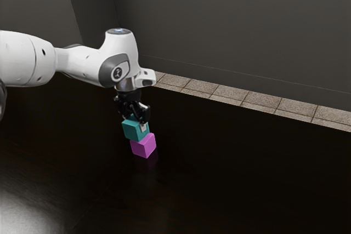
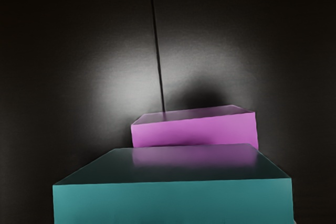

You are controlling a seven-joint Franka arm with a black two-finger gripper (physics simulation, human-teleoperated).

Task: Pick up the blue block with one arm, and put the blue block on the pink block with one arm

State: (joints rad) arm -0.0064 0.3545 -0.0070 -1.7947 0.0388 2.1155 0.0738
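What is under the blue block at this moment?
The pink block lies under the blue block, a little offset, on the dark table. Part of its top face is covered, so whether the two blocks touch cannot be seen.

Nearest camera: blue block [image 2: 173,195]; just behind it pink block [image 2: 195,129], resting on dark table [image 2: 73,77].

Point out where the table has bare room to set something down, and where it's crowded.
Bare table stretches from the pink block toward the exterior view's right, up to the tiled strip, and across the near foreground. Crowded at the blocks: the gripper is shut on the blue block just over the pink block, arm above.
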